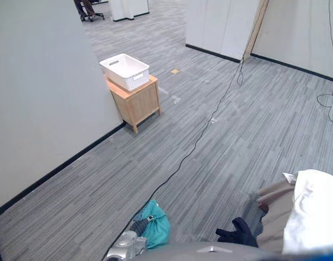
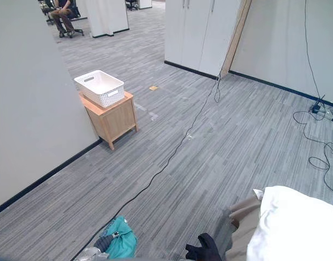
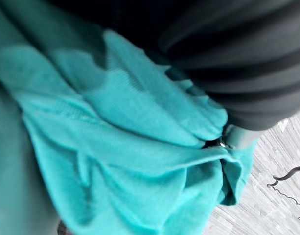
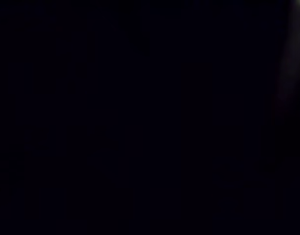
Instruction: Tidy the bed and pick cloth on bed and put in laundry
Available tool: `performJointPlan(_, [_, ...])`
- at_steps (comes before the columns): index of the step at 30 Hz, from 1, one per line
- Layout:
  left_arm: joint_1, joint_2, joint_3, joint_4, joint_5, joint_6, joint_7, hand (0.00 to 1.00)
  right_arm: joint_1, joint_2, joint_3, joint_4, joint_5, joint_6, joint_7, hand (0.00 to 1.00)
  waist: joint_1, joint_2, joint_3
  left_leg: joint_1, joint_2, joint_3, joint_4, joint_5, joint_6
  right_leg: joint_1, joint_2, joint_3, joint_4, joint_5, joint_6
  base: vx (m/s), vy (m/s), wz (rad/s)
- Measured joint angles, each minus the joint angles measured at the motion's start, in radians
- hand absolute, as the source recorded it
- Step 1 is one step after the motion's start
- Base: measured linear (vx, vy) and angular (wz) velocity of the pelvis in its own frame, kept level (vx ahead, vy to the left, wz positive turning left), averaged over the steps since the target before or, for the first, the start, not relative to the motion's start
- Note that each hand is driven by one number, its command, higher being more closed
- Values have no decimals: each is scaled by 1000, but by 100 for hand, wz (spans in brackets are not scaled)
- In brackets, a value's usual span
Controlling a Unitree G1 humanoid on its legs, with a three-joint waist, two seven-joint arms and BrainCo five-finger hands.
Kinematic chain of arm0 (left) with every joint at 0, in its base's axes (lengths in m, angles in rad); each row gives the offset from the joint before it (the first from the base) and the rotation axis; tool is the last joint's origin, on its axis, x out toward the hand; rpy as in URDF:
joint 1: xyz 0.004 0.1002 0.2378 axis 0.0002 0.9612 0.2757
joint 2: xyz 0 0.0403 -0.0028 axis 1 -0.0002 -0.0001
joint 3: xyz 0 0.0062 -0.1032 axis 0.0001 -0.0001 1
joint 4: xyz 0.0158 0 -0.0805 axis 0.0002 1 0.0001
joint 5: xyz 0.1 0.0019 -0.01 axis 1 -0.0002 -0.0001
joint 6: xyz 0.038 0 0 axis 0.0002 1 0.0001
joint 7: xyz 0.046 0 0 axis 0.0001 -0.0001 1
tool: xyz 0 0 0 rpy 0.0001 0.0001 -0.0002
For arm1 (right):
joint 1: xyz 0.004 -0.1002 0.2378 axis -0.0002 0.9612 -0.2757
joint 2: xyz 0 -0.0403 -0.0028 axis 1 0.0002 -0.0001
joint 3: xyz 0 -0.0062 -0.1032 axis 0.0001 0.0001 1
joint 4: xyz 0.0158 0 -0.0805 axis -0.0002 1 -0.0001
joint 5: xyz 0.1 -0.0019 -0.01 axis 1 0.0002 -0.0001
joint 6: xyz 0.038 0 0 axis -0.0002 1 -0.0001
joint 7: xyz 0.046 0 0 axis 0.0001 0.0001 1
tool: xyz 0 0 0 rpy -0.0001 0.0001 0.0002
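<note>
A teal cloth (image 1: 158,225) hangs bunched from my left hand (image 1: 140,224), low in the eye views above the grey carpet. In the left wrist view the teal cloth (image 3: 120,147) folds under the hand's dark cover (image 3: 247,63). The white laundry basket (image 1: 124,70) stands on a small wooden cabinet (image 1: 138,100) by the left wall, well ahead of me. My right hand (image 1: 238,234) holds a black cloth beside the bed's corner, and I cannot make out how it is held. The bed's white duvet (image 1: 315,212) lies at the lower right over a beige sheet (image 1: 275,209).
A tall grey partition wall (image 1: 41,92) runs along the left. Open carpet lies between me and the cabinet. White closets (image 2: 196,32) stand at the back. Loose cables (image 2: 318,141) lie on the floor at the right. A person sits on a chair (image 2: 63,13) far back.
</note>
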Motion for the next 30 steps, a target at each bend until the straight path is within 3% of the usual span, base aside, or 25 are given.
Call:
performJointPlan(3, [-4, 2, 4, 0, 0, 2, 8, 100, -9, 4, -2, -1, 58, -10, -3, 100, -4, -10, 12, 3, -1, 26, -1, -18, 3, -67, -21, 5, 129, -48, 19, -5, -4, -32])
performJointPlan(5, [-17, -1, 4, 0, -1, 4, 16, 100, -11, 6, -23, -9, 119, -21, -4, 100, -12, 2, 48, 29, 21, 31, 3, -39, 22, -183, -44, -41, 354, -75, 34, 12, -21, -22])
performJointPlan(7, [-27, 0, 8, 1, -1, 21, 37, 100, -3, 11, -24, -23, 158, -22, -5, 100, -22, 7, 56, 28, 64, 87, 37, -76, 21, -259, -50, -44, 389, -87, 15, 39, -28, -18])
performJointPlan(10, [-20, 11, 42, -1, 0, 23, 57, 100, 5, 27, -21, -22, 178, -33, -4, 100, -23, -20, 56, 5, 118, 137, 151, -158, -18, -318, -68, -43, 365, -73, 7, 176, -111, -22])
performJointPlan(12, [-27, 12, 51, -1, -3, 21, 77, 100, 6, 28, -14, -22, 178, -36, -3, 100, -25, -27, 49, -73, 169, 137, 326, -275, -38, -342, -70, -43, 386, -84, -5, 326, -234, -17])
performJointPlan(13, [-25, 11, 58, -1, -5, 20, 79, 100, 7, 26, -11, -21, 177, -36, -2, 100, -25, -28, 46, -81, 177, 141, 353, -294, -45, -335, -66, -42, 374, -90, -6, 343, -193, -10])
performJointPlan(14, [-17, 11, 79, 3, -20, 18, 87, 100, 3, 15, -7, -21, 175, -38, 2, 100, -27, -21, 44, -111, 208, 146, 440, -330, -45, -317, -49, -55, 346, -101, -39, 359, -165, 4])
performJointPlan(15, [-22, -6, 86, -12, -41, 2, 92, 100, -5, -8, 12, -20, 158, -50, 2, 100, -31, 21, 54, -231, 286, 132, 719, -317, -22, -303, 1, -63, 336, -130, -62, 549, -251, -7])
performJointPlan(16, [-22, -7, 98, -46, -58, -13, 94, 100, -10, -24, 31, -20, 122, -59, 6, 100, -23, 44, 67, -321, 339, 106, 934, -212, -4, -245, 35, -61, 297, -138, -85, 479, -191, -9])
performJointPlan(17, [-21, -7, 100, -50, -66, -16, 93, 100, -10, -30, 35, -20, 113, -63, 7, 100, -19, 53, 72, -353, 347, 84, 1002, -203, -14, -219, 45, -61, 278, -140, -96, 548, -145, -22])
performJointPlan(18, [-22, -10, 114, -57, -81, -25, 93, 100, -14, -41, 40, -19, 78, -66, 8, 100, -18, 57, 80, -419, 333, 25, 1151, -220, -34, -134, 61, -59, 236, -160, -114, 595, -82, -17])
performJointPlan(19, [-21, -11, 114, -72, -83, -28, 92, 100, -20, -45, 52, -18, 53, -66, 8, 100, -13, 55, 81, -459, 290, 9, 1198, -240, -53, -62, 59, -57, 199, -164, -114, 595, -62, -19])
performJointPlan(21, [-21, -16, 115, -94, -97, -36, 86, 100, -50, -54, 59, -11, 35, -67, 8, 100, 1, 49, 85, -519, 225, 43, 1149, -263, -55, 25, 56, -30, 130, -163, -111, 717, -31, -41])
performJointPlan(23, [-24, -19, 128, -105, -107, -48, 85, 100, -90, -50, 48, -6, 35, -74, 8, 100, 18, 33, 97, -565, 152, 134, 1017, -276, -19, 92, 32, -24, 94, -167, -94, 688, 28, -40])
performJointPlan(24, [-25, -20, 132, -108, -107, -46, 77, 100, -105, -43, 27, -9, 35, -80, 12, 100, 28, 17, 107, -562, 74, 210, 786, -213, 34, 139, 3, -38, 102, -181, -43, 656, 70, -15])
performJointPlan(25, [-14, -34, 130, -107, -107, -42, 66, 100, -95, -42, 11, -23, 35, -86, 19, 100, 29, 35, 101, -529, 28, 251, 511, -48, 67, 174, 14, -40, 119, -195, -11, 794, 107, -16])
performJointPlan(26, [-4, -44, 141, -106, -120, -41, 57, 100, -95, -31, -1, -24, 31, -87, 18, 100, 44, 40, 107, -503, 8, 264, 451, 33, 214, 204, 20, -27, 142, -214, 15, 655, 90, 24])
performJointPlan(27, [-20, -47, 158, -91, -117, -35, 58, 100, -97, -16, 6, -27, 22, -93, 24, 100, 29, 13, 102, -477, -26, 251, 408, 32, 215, 210, -3, -23, 135, -232, -9, 542, 133, 20])
performJointPlan(28, [-31, -47, 156, -76, -113, -30, 50, 100, -127, -11, 14, -26, 7, -102, 31, 100, 39, 20, 104, -448, -32, 246, 355, 39, 203, 192, -7, -18, 84, -233, -28, 351, 123, 26])
performJointPlan(30, [-31, -47, 152, -64, -114, -21, 49, 100, -139, 2, 14, -28, 1, -106, 35, 100, 50, 21, 105, -415, -36, 241, 332, 26, 190, 198, -12, -7, 29, -194, -13, 342, 140, 2])
